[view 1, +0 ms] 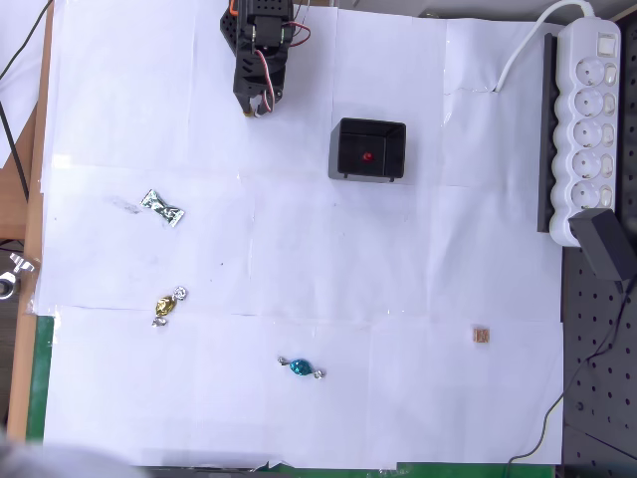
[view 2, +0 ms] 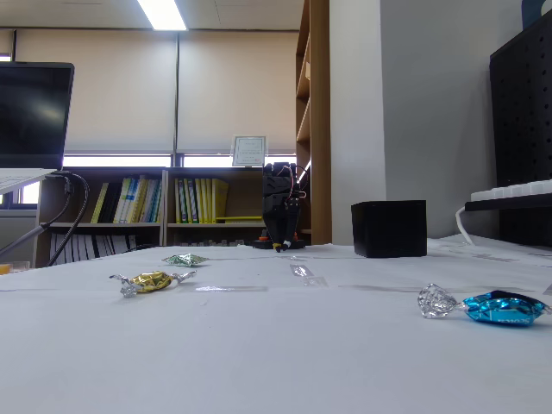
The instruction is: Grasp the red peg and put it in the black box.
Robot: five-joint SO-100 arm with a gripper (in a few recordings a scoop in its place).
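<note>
Red peg (view 1: pixel 367 156) lies inside the black box (view 1: pixel 344 151) near the tabletop's far edge; tiny, light, likely slippery, best pinched across its sides. Whether the gripper (view 1: pixel 257 106) is parted cannot be told.

You're working in an office or lab room. In the fixed view, low bookshelves (view 2: pixel 164 203) full of books run under blind-covered windows (view 2: pixel 233 90) at 12 o'clock, a fluorescent ceiling light (view 2: pixel 162 13) glows above, and a monitor (view 2: pixel 33 116) stands at 9 o'clock. Overhead, a power strip (view 1: pixel 587 119) and black pegboard (view 1: pixel 597 378) sit at 3 o'clock beside the paper-covered table (view 1: pixel 299 259).
</note>
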